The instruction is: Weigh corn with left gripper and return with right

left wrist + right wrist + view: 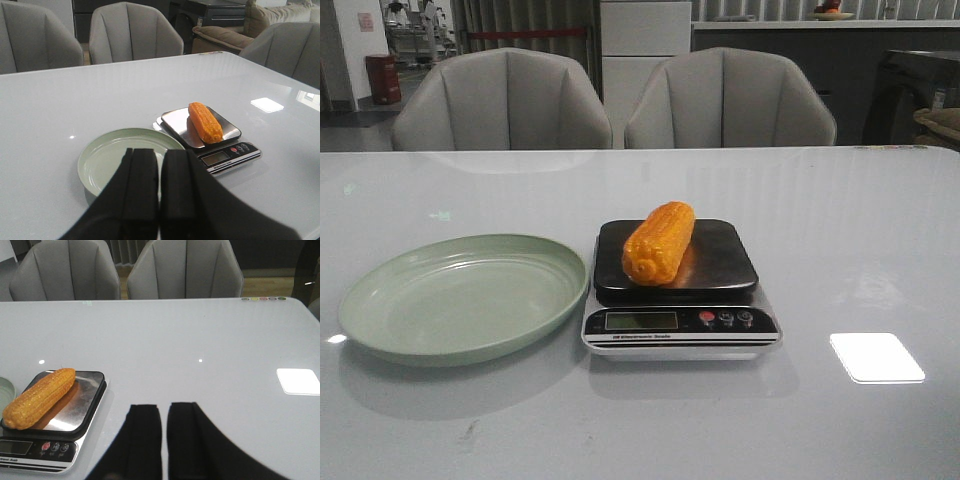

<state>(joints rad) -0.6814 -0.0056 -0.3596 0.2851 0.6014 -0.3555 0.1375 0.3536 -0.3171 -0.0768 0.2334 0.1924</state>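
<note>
1. Nearest the front camera: a flat digital kitchen scale (681, 320) with a silver body, dark glossy platform, small display strip and three round buttons on its front edge. It sits on the glossy pale grey table (860, 240), about centre.
2. The corn (659, 242), a stubby glossy orange-yellow cob with rows of kernels, lies on the scale platform, on the platform's 9 o'clock half. Long axis runs roughly 1 o'clock to 7 o'clock, one end near the platform's front edge. Nothing is touching it.
3. A shallow round pale green plate (380, 300) sits on the table at 9 o'clock from the scale, its rim just beside the scale body. It holds nothing.
4. The left gripper (160, 197), a matte black claw with thick angular fingers, hangs above the table on the near side of the plate. Fingers are together, only a thin seam between them, gripping nothing.
5. The right gripper (164, 440), same black claw, sits at about 3 o'clock from the scale, apart from it. Fingers nearly together, narrow slit between, nothing held.
6. Two grey upholstered chairs (500, 100) stand behind the table at 12 o'clock.
</note>
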